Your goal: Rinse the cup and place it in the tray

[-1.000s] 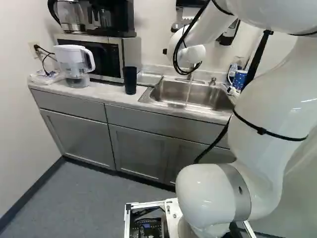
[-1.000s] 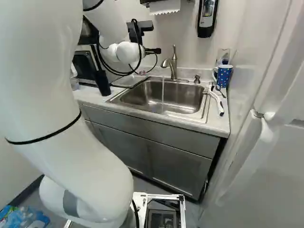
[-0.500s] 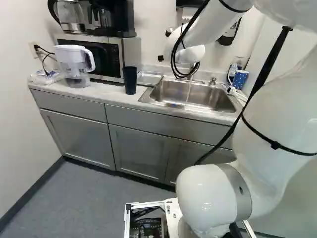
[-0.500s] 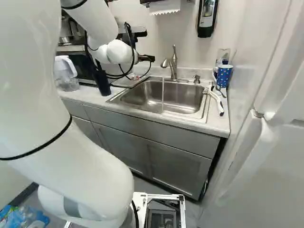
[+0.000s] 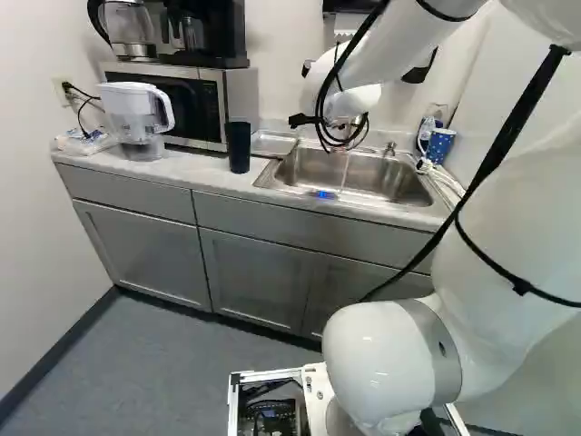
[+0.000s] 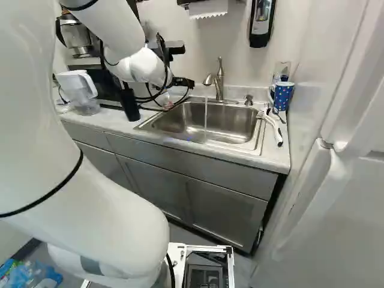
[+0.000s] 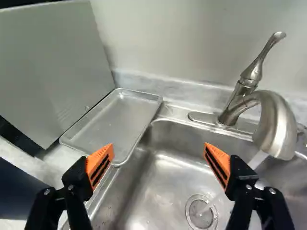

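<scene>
L base view: the tall, dark blue, plastic-looking cup [image 5: 238, 147] stands upright on the pale stone-look counter [image 5: 195, 171], nr the steel sink [image 5: 390, 182]. It's prob. the one to wash. The flat silver metal tray [image 5: 273, 143] is b/w cup & sink.

R base view: water [image 6: 206, 114] runs from the curvy silver metal tap [image 6: 210, 79]. A blue mug w/ white dots [image 6: 282, 95] sits past the sink.

Wrist view: the black gripper [image 7: 159, 151] is wide apart, holding nothing; the cup is outside it, beside one finger. So tap's on, but grab, rinse & put in tray are all left, I think.
</scene>
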Tool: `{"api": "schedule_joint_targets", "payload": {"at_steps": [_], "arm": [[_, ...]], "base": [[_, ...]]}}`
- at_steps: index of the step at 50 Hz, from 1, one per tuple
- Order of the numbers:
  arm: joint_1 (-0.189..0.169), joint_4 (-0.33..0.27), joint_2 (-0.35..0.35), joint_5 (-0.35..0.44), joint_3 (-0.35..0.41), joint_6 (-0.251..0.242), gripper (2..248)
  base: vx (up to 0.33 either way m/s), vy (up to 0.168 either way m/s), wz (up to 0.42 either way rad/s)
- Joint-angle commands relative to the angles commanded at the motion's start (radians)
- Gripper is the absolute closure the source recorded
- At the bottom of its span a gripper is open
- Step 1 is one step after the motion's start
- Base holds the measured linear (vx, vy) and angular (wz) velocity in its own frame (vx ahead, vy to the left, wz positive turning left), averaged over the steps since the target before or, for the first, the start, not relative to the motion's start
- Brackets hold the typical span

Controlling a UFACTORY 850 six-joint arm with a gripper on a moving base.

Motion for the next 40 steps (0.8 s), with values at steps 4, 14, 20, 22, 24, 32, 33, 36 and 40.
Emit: {"api": "schedule_joint_targets", "payload": {"at_steps": [4, 14, 20, 22, 24, 32, 33, 36, 40], "arm": [[0.0, 0.0, 0.0, -0.032, 0.0, 0.0, 3], [-0.008, 0.0, 0.0, -0.112, 0.0, 0.0, 3], [-0.023, 0.0, 0.004, -0.152, 0.004, 0.0, 3], [-0.029, 0.0, 0.007, -0.152, 0.007, 0.0, 3], [-0.035, 0.0, 0.01, -0.152, 0.009, 0.0, 3], [-0.062, 0.0, 0.021, -0.152, 0.02, 0.0, 3], [-0.065, 0.0, 0.023, -0.152, 0.022, 0.0, 3], [-0.076, 0.0, 0.027, -0.152, 0.026, 0.0, 3], [-0.089, 0.0, 0.032, -0.152, 0.031, 0.0, 3]], "base": [[0.0, 0.0, 0.0], [0.0, 0.0, 0.0], [0.0, 0.0, 0.0], [0.0, 0.0, 0.0], [0.0, 0.0, 0.0], [0.0, 0.0, 0.0], [0.0, 0.0, 0.0], [0.0, 0.0, 0.0], [0.0, 0.0, 0.0]]}}
